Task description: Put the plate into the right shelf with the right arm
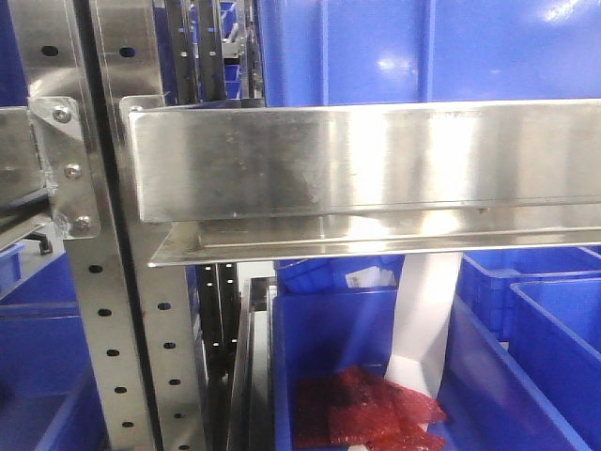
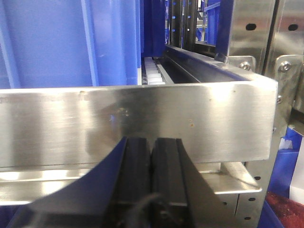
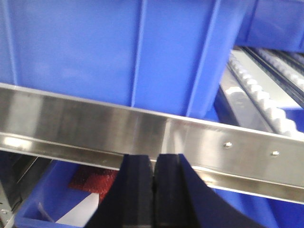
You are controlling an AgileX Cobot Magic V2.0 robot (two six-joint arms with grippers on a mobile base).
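**Both grippers closed at the steel rail, no plate in sight**

The round white plate appears in none of the three views, so its place cannot be told. The black right gripper has its two flat rubbery fingers pressed together with nothing between them. Just beyond its tips runs the broad, brushed stainless-steel rail of the right shelf, shiny and streaked, with two small rivets to the right of the gripper. Above and behind the rail stands a large ribbed blue plastic bin; below the gripper, to its left, crumpled red plastic packets lie in a lower bin.

The black left gripper is likewise closed on nothing, its tips close against the same kind of steel rail. From the front-facing view, a hole-punched steel upright carries the rail at its left end.
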